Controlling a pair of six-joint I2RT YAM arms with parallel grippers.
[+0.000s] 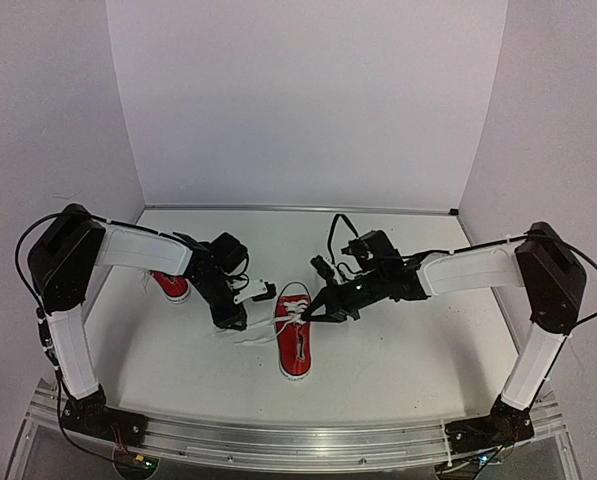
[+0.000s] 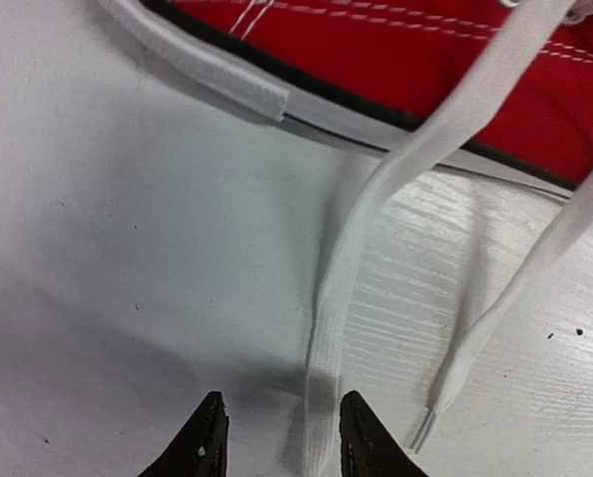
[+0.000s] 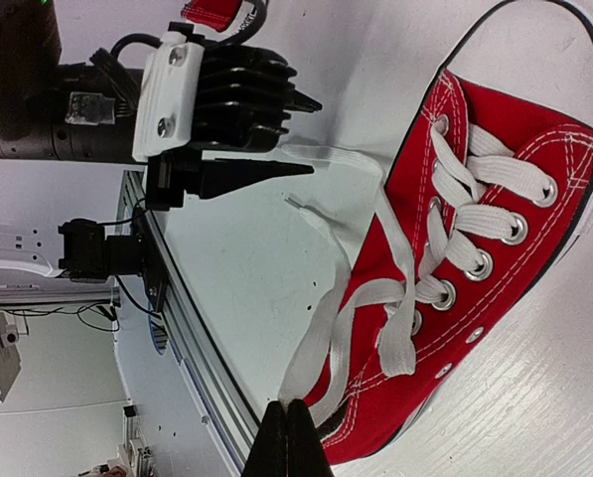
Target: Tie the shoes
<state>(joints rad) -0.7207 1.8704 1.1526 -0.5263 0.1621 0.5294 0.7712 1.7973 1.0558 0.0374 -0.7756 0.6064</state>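
Bases of both arms sit on the rail (image 1: 308, 440) at the near edge of the table (image 1: 408, 360). Just beyond, the near shoe (image 1: 296, 350) lies in the middle, heel toward the rail, its white laces trailing to the left.

The left gripper (image 2: 281, 437) is low over the table beside that shoe with its jaws spread. A flat lace (image 2: 328, 328) runs between the fingertips, close to one of them and not pinched. A second lace (image 2: 465, 358) ends just to the side, outside the jaws. The right gripper (image 3: 294, 437) is at the shoe's eyelet rows with its fingers pressed together.

The likeliest failure is a miss. The flat lace lies off-centre in the gap and flush on the table, so closing could push it aside or catch only its edge. The two ends lie near each other, so the wrong one could also be taken. A pull on a badly seated lace could drag this light shoe rather than draw the lace taut.

I cannot tell whether the right fingers have nipped a strand, since a lace passes behind their tips. The far shoe (image 1: 172, 286) sits farther back on the left, mostly hidden by the left arm (image 1: 143, 250), so the state of its laces cannot be seen.
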